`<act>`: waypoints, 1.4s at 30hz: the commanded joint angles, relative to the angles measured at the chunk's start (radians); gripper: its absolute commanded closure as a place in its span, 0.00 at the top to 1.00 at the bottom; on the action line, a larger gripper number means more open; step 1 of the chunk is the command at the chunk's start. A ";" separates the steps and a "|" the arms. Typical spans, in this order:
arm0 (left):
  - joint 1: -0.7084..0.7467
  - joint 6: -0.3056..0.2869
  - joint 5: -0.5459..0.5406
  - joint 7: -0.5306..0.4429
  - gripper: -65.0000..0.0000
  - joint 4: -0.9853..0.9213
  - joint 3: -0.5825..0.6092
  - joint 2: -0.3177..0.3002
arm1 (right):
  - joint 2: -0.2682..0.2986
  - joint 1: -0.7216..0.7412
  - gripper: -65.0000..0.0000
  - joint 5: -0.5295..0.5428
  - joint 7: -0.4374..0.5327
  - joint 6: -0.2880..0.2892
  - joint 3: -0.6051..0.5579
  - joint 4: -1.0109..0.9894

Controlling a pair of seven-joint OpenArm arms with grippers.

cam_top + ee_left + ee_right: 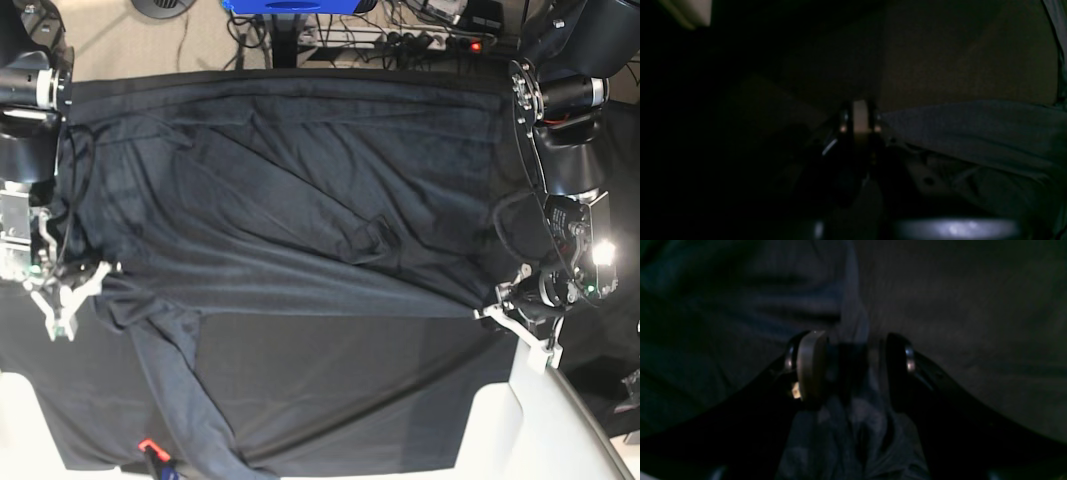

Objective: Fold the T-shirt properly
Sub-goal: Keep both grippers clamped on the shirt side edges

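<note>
The dark slate-grey T-shirt (pixel 300 200) lies spread across the table, with one sleeve trailing toward the front left. In the base view my left gripper (pixel 495 308) sits at the shirt's right front edge, where the fabric draws taut to it. The left wrist view shows its jaws (pixel 860 120) shut, with the shirt (pixel 973 126) stretching away to the right. My right gripper (pixel 75 290) is at the shirt's left edge. In the right wrist view its jaws (pixel 853 368) stand partly apart around a bunched fold of the shirt (pixel 740 306), beside the pale pad (pixel 810 366).
A black tablecloth (pixel 350 400) covers the table under the shirt. White table corners (pixel 490 440) show at the front. A small red-orange object (pixel 148 447) lies at the front left edge. Cables and a power strip (pixel 440 40) run behind the table.
</note>
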 commanded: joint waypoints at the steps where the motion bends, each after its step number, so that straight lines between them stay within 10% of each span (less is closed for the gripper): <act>1: -0.027 0.003 -0.012 -0.021 0.00 0.018 -0.003 -0.017 | 0.013 0.032 0.41 0.003 0.025 -0.002 0.004 0.012; 5: -0.027 0.004 -0.012 -0.021 0.00 0.018 -0.003 -0.017 | 0.013 0.032 0.37 0.003 0.039 -0.002 0.004 0.012; 11: -0.027 0.004 -0.012 -0.021 0.00 0.017 -0.003 -0.017 | 0.013 0.033 0.01 0.003 0.038 -0.002 0.004 0.012; 42: -0.038 0.004 -0.014 -0.018 0.00 0.024 -0.003 -0.017 | 0.076 0.102 0.00 0.000 0.065 -0.001 -0.005 0.015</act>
